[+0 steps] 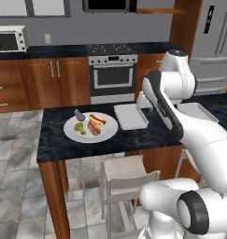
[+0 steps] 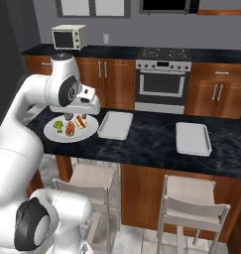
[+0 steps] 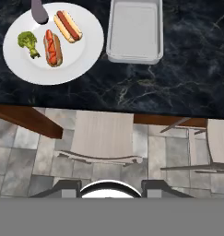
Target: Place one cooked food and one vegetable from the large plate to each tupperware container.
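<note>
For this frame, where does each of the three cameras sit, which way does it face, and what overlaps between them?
Left base view: behind the arm on its left, looking forward and down at the counter; the white arm rises at lower right.
Right base view: behind on the right, facing the same counter; the arm rises at lower left, partly covering the plate.
Hand view: on the hand, looking down over the counter edge and a stool.
All three share the plate with two hot dogs and broccoli, and the tray beside it.
</note>
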You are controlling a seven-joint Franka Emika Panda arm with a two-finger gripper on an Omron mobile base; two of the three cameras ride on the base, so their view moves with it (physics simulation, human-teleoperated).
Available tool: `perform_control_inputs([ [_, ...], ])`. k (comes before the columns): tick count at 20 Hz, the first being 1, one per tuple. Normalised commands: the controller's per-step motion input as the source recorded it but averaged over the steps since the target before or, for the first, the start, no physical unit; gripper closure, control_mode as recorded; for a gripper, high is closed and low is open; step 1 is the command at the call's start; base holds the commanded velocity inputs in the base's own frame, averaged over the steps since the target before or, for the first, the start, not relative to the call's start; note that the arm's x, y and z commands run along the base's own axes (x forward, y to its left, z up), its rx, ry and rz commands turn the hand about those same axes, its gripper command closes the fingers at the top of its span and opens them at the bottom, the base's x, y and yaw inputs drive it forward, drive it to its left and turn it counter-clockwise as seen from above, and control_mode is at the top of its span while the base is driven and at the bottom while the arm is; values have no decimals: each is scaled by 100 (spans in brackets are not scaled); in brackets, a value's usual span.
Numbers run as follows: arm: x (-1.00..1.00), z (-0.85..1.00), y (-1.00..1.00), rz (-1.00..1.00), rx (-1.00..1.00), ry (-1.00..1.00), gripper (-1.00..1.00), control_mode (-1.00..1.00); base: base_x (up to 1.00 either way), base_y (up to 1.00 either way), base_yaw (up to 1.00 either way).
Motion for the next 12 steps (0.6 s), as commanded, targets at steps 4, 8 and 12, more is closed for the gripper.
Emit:
perform_control_inputs([
  [4,-28,-4,2,1,0,0,-100,-100,0,0,0],
  [8,-6,-36,68,5,-11,-1,-100,-100,0,0,0],
  [12,68,-42,43,14,-2,4,-100,-100,0,0,0],
])
